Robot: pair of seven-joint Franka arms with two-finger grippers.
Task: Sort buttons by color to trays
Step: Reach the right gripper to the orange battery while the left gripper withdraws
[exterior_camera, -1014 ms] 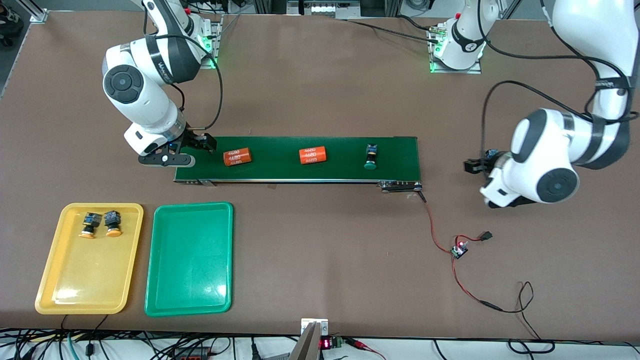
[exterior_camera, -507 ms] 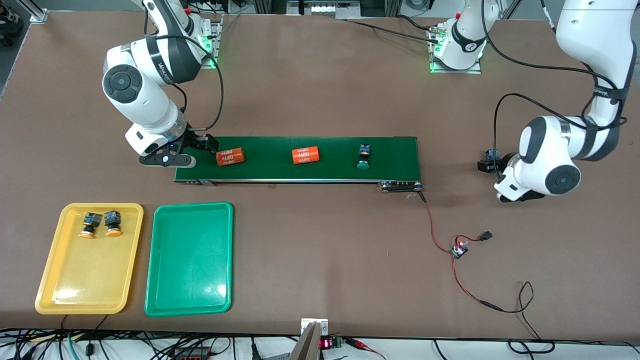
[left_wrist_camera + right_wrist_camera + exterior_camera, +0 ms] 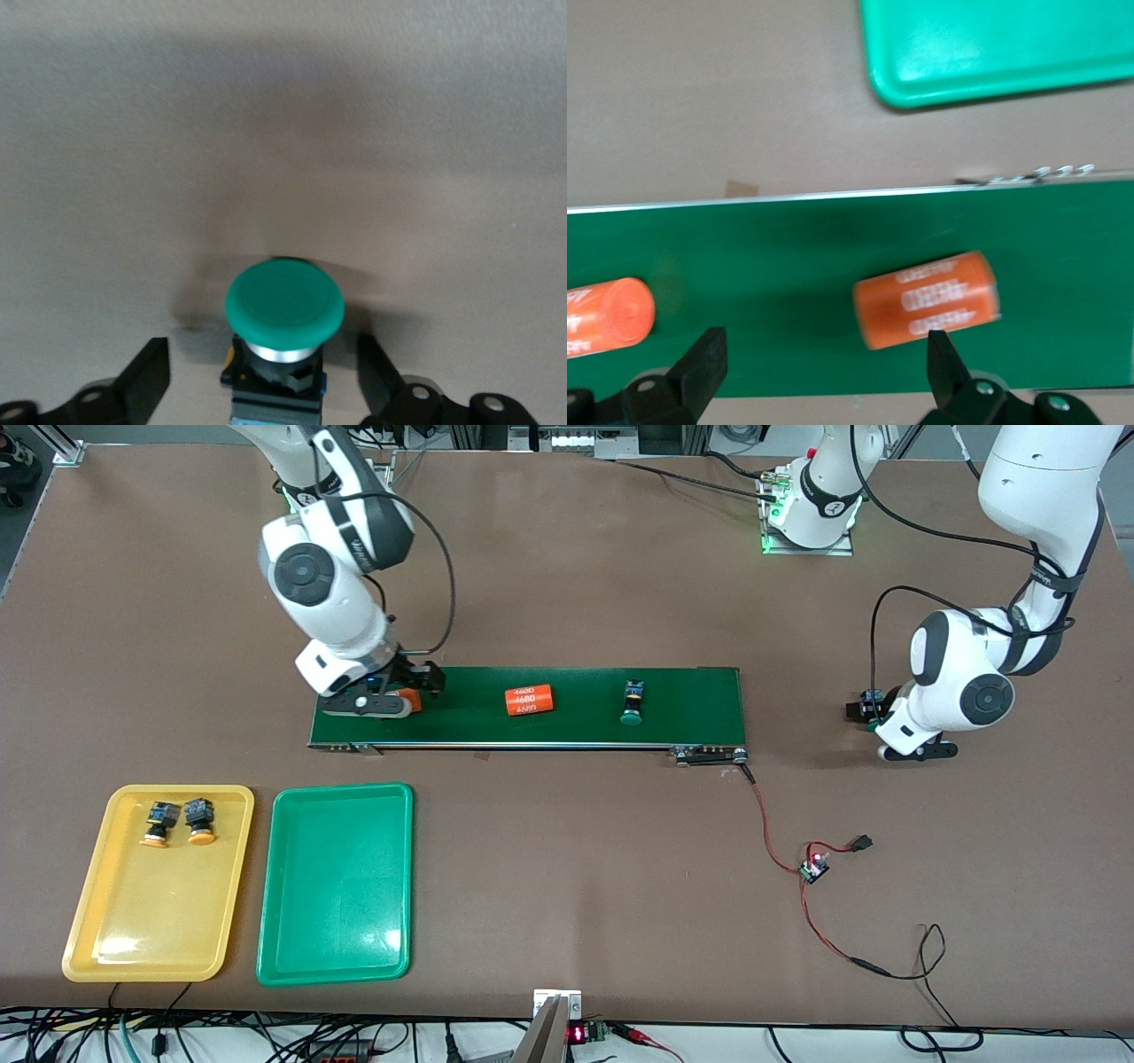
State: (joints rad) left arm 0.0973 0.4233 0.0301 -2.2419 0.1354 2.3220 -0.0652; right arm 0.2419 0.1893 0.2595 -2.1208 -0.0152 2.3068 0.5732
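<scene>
A green-capped button lies on the bare table past the belt's end toward the left arm; its dark body peeks out by the arm. My left gripper is down around it, open, with a gap on each side. Another green-capped button lies on the conveyor belt. My right gripper hangs open low over the belt's other end, an orange cylinder close to one finger. Two orange-capped buttons rest in the yellow tray. The green tray holds nothing.
A second orange "4680" cylinder lies mid-belt. Red and black wires with a small circuit board trail over the table, nearer the front camera than the belt's end at the left arm's side. Both trays sit nearer the front camera than the belt.
The belt carried both cylinders and the button toward the right arm's end. My right gripper shifted over the first cylinder. My left gripper lowered around the table button.
</scene>
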